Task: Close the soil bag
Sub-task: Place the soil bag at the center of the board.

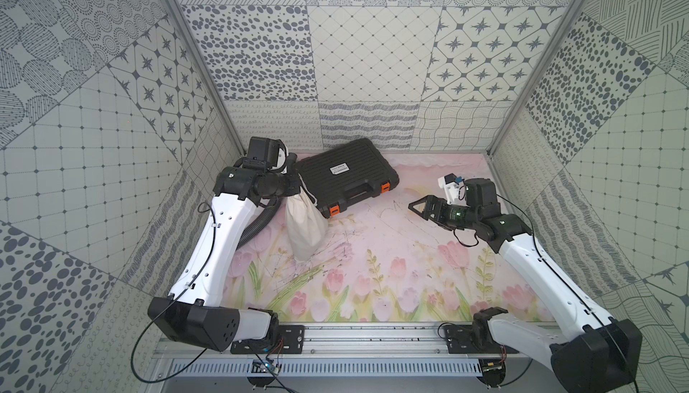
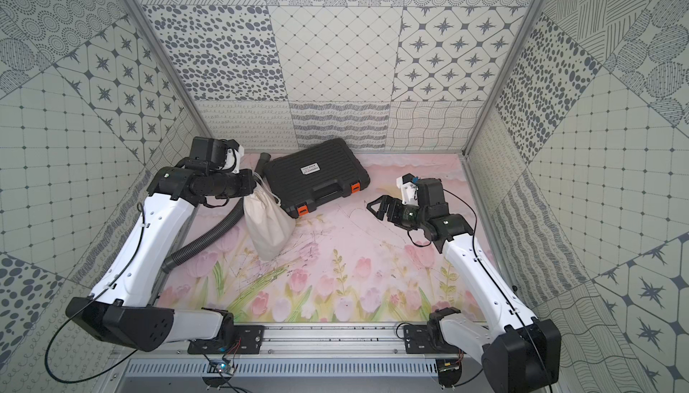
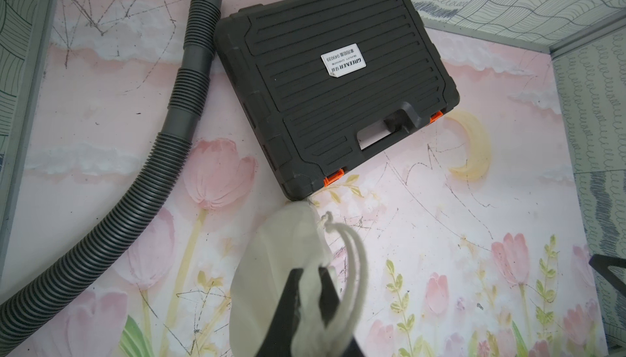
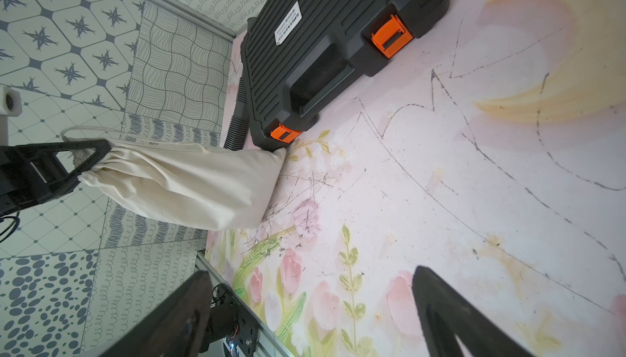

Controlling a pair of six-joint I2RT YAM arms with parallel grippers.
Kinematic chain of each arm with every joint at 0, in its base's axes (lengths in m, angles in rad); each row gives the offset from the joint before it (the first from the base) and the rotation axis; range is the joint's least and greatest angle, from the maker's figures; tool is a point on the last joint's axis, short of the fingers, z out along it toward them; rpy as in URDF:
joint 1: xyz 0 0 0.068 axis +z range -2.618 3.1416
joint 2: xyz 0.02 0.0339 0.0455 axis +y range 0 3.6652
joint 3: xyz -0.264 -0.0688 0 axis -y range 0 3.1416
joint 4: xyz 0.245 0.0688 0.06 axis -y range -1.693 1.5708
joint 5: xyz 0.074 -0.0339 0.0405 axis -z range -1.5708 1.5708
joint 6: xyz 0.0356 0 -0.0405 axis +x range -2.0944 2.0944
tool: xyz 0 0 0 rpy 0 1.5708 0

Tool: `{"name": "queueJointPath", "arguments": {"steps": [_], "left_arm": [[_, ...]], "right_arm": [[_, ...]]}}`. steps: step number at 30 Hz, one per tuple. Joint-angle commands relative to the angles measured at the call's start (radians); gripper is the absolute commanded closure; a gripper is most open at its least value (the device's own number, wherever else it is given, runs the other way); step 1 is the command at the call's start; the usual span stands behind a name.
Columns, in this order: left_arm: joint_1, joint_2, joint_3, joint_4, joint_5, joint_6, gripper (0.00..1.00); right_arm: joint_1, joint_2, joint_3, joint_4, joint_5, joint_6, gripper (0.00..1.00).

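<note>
The soil bag (image 1: 304,223) (image 2: 266,223) is a cream cloth pouch just in front of the black case's near-left corner. Its bottom rests on the flowered mat and its mouth is raised. My left gripper (image 3: 310,272) is shut on the gathered cloth at the mouth; from the right wrist view the left gripper (image 4: 84,159) pinches the bunched neck of the soil bag (image 4: 189,182). White cord (image 3: 355,257) loops loosely beside the fingers. My right gripper (image 1: 414,206) (image 2: 371,206) (image 4: 311,270) hovers open and empty over the mat, well to the right of the bag.
A black ribbed case (image 1: 345,178) (image 3: 335,84) with orange latches lies at the back centre. A grey corrugated hose (image 2: 205,234) (image 3: 169,152) runs along the left side behind the bag. Patterned walls close in the mat on three sides.
</note>
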Motion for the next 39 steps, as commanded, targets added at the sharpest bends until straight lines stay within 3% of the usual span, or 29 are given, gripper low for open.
{"name": "queueJointPath", "arguments": {"steps": [1,20,28,31,34,39], "left_arm": [[0.026,-0.023,-0.013,0.120,-0.005,0.011,1.00],[0.035,-0.078,-0.162,0.169,-0.003,-0.029,0.99],[0.035,-0.116,-0.225,0.216,0.002,-0.051,0.67],[0.036,-0.126,-0.234,0.214,-0.002,-0.057,0.39],[0.036,-0.138,-0.243,0.214,-0.004,-0.058,0.04],[0.036,-0.164,-0.266,0.216,-0.007,-0.060,0.03]], "right_arm": [[0.007,0.012,0.028,0.022,0.010,-0.019,0.03],[0.010,0.000,0.011,0.022,0.012,-0.027,0.03],[0.010,-0.015,0.000,0.022,0.017,-0.025,0.03],[0.010,-0.021,-0.005,0.022,0.019,-0.025,0.03],[0.011,-0.022,-0.005,0.022,0.019,-0.024,0.03],[0.010,-0.022,-0.005,0.022,0.021,-0.024,0.03]]}}
